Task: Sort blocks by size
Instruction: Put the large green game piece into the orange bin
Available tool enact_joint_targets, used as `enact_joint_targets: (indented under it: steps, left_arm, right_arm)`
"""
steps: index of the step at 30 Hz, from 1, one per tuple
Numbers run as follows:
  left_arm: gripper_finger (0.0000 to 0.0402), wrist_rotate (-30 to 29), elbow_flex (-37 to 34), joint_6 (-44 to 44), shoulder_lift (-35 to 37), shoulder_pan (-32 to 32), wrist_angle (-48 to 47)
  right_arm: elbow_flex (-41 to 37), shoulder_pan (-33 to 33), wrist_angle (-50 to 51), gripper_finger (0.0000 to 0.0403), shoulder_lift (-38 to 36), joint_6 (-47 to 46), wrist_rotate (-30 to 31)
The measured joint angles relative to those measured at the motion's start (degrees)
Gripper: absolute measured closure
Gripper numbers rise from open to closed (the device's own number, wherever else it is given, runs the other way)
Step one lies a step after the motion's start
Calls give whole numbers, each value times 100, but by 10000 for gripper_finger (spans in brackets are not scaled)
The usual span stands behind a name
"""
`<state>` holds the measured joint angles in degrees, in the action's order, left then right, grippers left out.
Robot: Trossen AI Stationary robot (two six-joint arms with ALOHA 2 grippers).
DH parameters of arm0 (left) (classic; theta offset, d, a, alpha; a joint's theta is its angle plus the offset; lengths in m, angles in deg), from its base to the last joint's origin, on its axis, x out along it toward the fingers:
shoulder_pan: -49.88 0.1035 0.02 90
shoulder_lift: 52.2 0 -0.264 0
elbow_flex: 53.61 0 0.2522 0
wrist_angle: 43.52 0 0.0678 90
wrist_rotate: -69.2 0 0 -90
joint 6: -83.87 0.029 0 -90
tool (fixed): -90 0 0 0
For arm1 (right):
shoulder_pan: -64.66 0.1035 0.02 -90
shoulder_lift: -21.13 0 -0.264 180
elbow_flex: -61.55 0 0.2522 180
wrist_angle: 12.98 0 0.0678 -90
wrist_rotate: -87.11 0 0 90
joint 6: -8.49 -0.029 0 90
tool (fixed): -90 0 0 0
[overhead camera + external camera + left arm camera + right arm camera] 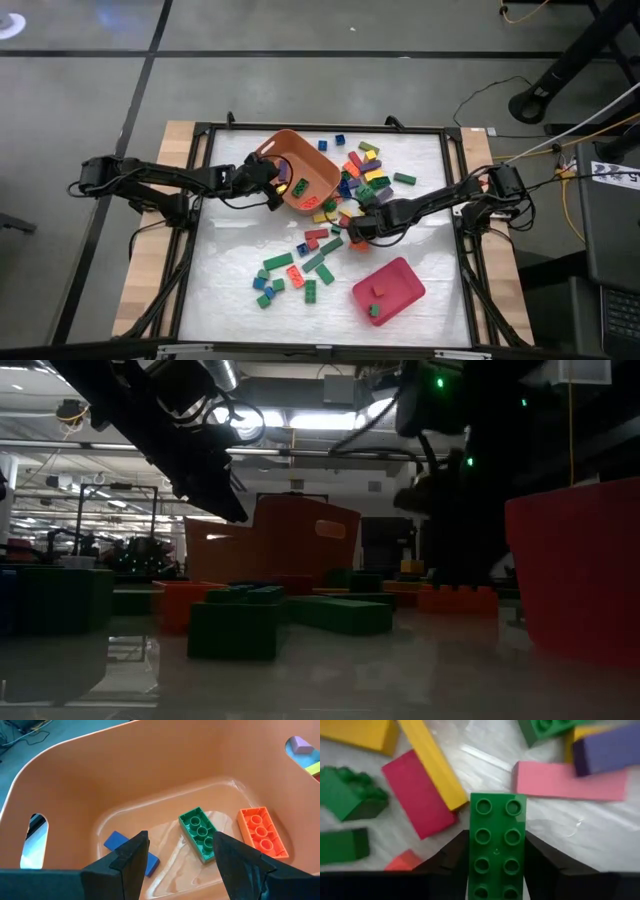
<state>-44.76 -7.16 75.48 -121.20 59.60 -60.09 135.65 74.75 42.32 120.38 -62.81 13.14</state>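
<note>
A long green brick (pixel 496 847), two studs wide, fills the right wrist view, lying between the right gripper's (pixel 496 870) two dark fingers, which sit close against its long sides; whether they have clamped it cannot be told. Around it on the white table (pixel 230 290) lie a red slab (pixel 419 792), a yellow bar (pixel 433 762) resting against the green brick's far corner, a pink brick (pixel 567 781) and a purple one (pixel 607 748).

From above, that gripper sits low in the middle of the table at the edge of the main heap of blocks (pixel 362 178), with more bricks scattered toward the front and a pink-red tray (pixel 388 291) holding two small pieces.

The left gripper (pixel 181 865) hangs over the orange tub (pixel 300 168), fingers spread and empty. Only its wrist view shows the smooth, glossy tub floor: a green brick (pixel 199 833) and an orange brick (pixel 261 831) lying studs down with hollow undersides showing, plus a flat blue piece (pixel 131 851) partly hidden behind one finger.

The low view shows dark silhouettes of bricks, with the tub behind them.
</note>
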Motion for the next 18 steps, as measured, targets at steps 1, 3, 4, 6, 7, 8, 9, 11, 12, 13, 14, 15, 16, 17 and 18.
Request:
enact_joint_targets:
  steps: [1,3,4,6,7,8,9,11,12,13,14,15,16,17,18]
  left_arm:
    - [194,0,0,-23,0,1,0]
    - [194,0,0,-36,0,1,3]
    - [194,0,0,-39,0,1,8]
    - [194,0,-2,-41,0,0,14]
    - [194,0,-2,-43,0,2,29]
    - [194,0,-1,-44,-1,2,37]
    - [194,0,-2,-43,0,2,37]
    - [194,0,-2,-45,0,1,51]
    - [194,1,-2,-49,12,0,47]
    - [194,0,-2,-51,31,0,43]
    - [194,0,-2,-47,51,0,54]
    - [194,1,-2,-39,91,1,51]
    - [194,0,-2,-31,122,1,42]
    - [194,4,-2,-30,165,-4,50]
    - [194,24,-2,-33,214,-12,42]
  right_arm:
    - [149,0,182,252,0,111,22]
    - [497,0,716,246,-1,345,145]
    - [670,2,947,246,-6,484,231]
    - [988,1,1229,250,-7,778,411]
    - [1133,0,1347,254,-7,947,540]
    - [1286,0,1413,258,-7,1139,692]
    - [1432,0,1403,260,-7,1359,858]
    - [1704,-18,1307,261,-7,1878,1205]
    - [1803,-41,1186,259,-9,2174,1350]
    - [1876,-61,986,255,-9,2483,1468]
    - [1919,-119,752,251,-9,2835,1561]
    - [1946,-167,490,248,-9,3214,1609]
    - [1954,-234,201,246,-9,3581,1615]
    - [1954,-307,-91,245,-9,3937,1583]
    - [1956,-399,-375,245,-8,4274,1500]
